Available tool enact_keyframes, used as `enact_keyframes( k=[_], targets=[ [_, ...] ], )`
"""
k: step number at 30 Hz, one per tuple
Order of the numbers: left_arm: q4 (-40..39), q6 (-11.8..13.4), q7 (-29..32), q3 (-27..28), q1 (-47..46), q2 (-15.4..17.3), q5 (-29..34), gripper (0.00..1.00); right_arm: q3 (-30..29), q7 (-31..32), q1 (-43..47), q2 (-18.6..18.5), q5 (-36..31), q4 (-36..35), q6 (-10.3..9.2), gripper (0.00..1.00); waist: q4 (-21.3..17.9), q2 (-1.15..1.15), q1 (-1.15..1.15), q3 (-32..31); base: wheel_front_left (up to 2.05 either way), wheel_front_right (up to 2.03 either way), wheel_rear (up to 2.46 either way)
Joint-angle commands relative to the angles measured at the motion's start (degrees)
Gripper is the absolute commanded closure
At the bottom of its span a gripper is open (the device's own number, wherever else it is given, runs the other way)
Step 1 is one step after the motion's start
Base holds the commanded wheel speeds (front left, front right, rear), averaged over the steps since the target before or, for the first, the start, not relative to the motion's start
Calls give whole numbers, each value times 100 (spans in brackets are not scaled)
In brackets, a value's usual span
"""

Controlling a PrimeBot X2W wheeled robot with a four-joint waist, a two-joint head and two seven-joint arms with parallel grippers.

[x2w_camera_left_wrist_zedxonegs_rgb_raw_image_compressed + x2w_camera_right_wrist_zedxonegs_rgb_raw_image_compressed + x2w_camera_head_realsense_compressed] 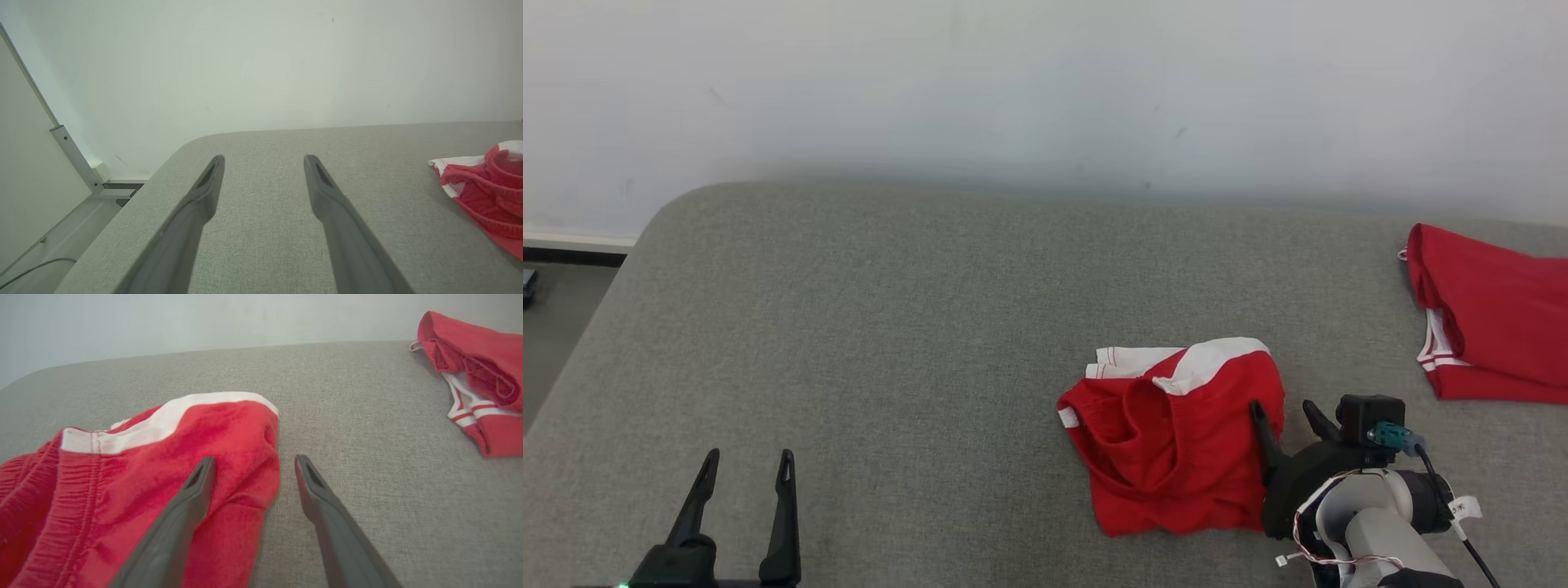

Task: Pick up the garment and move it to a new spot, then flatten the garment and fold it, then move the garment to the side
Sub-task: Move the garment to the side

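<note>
Lying crumpled on the grey fabric surface (890, 327), the red-and-white garment (1176, 441) has its edge between the right gripper's (1281, 406) spread jaws, not pinched. The left gripper's (750, 454) jaws, also spread, stand well apart from it.

red garment (1176, 441), white band along top edge, gathered elastic waist. crumpled, loosely bunched, not flat. lies on grey padded surface (890, 327), right of centre, its right edge just by my right hand (1282, 406).

No readable text, print on white cable tag (1463, 508) too small
</note>
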Motion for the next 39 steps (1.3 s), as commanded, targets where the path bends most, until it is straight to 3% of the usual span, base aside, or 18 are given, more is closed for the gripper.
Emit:
enact_keyframes(
  k=[1,10,11,12,19,28,39],
  targets=[
    [27,-3,-41,-1,-83,-15,20,0,-14,-50,-121,4,-52,138,1,0,114,0,-1,138,0,0,0],
    [228,-1,-168,-28,-304,-3,-53,0,-10,18,-605,157,36,1486,1,0,158,0,-1,339,0,0,0],
    [242,7,-185,-22,-315,-9,-67,0,33,-8,-640,184,67,1545,1,63,135,0,-1,345,0,0,0],
    [256,15,-200,-22,-323,-14,-71,0,58,-51,-673,208,137,1590,1,100,118,0,-1,349,0,0,0],
    [261,53,-340,11,-412,-59,-157,0,465,-420,-1272,113,403,1450,1,100,-62,0,-1,513,0,0,0],
    [330,-23,-455,-102,-635,-122,-200,0,1309,-344,-2035,-571,601,1177,1,100,-204,0,-1,878,0,0,0],
    [159,-90,-555,-198,-1162,-112,-92,0,2243,161,-3139,-2097,1077,700,1,100,-442,0,-1,1723,0,0,0]
  ],
)
